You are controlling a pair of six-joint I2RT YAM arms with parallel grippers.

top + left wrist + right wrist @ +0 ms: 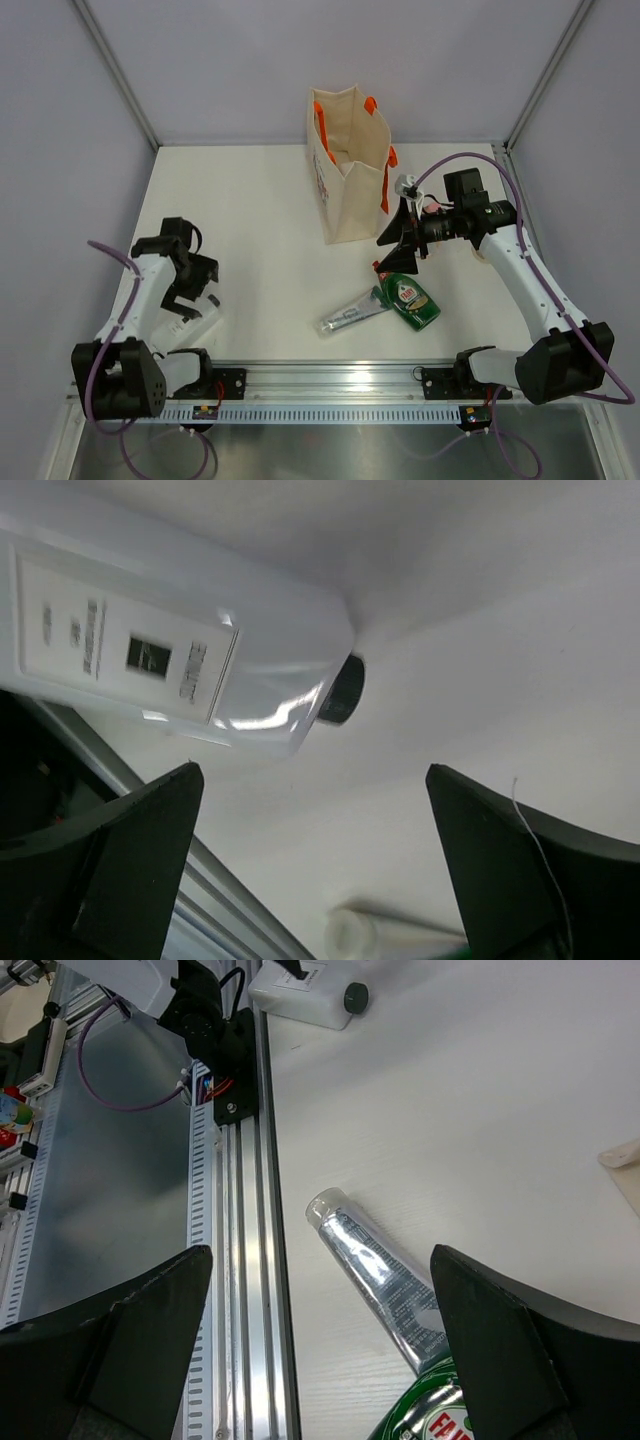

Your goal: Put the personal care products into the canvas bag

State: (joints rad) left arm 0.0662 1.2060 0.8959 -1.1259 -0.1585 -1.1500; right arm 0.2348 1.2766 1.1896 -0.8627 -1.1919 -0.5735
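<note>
One glossy white bottle [180, 660], dark cap [345, 688], lying flat, left claw [312, 770] and right claw [320, 1250] spread wide

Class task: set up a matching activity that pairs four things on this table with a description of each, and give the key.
Things:
1. bag
2. green bottle
3. tube
4. white bottle

Descriptions:
A. dark cap, lying by the left gripper
B. upright, orange handles
C. silvery, lying flat
D. red cap, lying flat

Pairs: 1-B, 2-D, 3-C, 4-A

A lab bench [250, 230] enclosed by plain panels [250, 60].
</note>
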